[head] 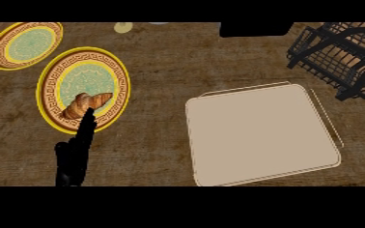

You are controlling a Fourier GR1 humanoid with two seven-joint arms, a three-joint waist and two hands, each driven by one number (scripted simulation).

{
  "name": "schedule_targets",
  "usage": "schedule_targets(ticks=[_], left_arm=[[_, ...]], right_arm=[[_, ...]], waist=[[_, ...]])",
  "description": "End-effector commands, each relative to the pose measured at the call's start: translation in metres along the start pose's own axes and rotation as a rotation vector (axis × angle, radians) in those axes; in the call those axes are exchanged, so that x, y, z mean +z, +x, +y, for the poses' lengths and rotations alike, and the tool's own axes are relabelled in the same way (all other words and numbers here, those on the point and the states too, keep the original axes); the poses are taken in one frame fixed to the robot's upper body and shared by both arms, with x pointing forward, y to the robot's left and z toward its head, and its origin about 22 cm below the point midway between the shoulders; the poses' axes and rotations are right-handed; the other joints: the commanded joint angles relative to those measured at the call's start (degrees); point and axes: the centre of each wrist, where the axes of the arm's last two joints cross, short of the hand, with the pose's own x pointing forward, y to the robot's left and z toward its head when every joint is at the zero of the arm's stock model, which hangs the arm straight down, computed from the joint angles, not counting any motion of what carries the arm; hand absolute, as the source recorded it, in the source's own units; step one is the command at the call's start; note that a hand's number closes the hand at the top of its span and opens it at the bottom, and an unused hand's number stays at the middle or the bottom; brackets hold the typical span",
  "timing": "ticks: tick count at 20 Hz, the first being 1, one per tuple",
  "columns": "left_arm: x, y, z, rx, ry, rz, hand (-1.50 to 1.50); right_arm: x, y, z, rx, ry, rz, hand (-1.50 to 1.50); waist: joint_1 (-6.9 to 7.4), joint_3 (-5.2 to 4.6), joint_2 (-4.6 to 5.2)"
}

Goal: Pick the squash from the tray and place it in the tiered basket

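My left robot hand [75, 149] rested released, fingers straight, beside the croissant [87, 104]; the tray [260, 135] showed no squash, so I judged locating it came first.

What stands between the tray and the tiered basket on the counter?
Nothing visible does: only bare counter lies between the tray and the tiered basket. The tray holds no squash.

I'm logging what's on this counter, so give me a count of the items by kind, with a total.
Plates: 2, one near the left edge, one at the top left corner
Croissants: 1, on the nearer plate
Trays: 1
Wire baskets: 1
Pale round objects at the top edge: 2
Black objects at the top edge: 1
Total: 8
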Motion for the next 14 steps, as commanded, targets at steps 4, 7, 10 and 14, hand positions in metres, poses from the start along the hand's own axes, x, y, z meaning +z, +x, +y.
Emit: schedule_targets(ticks=[4,7,10,14], left_arm=[[-0.007,-0.008,-0.015,0.0,-0.037,0.023,0.0],[-0.011,-0.012,-0.014,0.011,-0.055,0.012,0.0],[-0.021,-0.003,-0.02,-0.018,-0.047,0.0,0.0],[0.0,-0.012,-0.005,-0.007,-0.057,0.006,0.0]], right_arm=[[0.008,0.032,-0.043,0.003,-0.099,-0.02,1.5],[-0.01,0.046,-0.063,-0.008,-0.111,0.003,1.5],[-0.032,0.053,-0.062,-0.016,-0.121,0.025,1.5],[-0.04,0.071,-0.061,-0.023,-0.107,0.061,1.5]], waist=[[1.97,-0.07,0.61],[2.47,-0.07,0.73],[3.13,-0.06,0.92],[3.25,-0.06,0.79]])
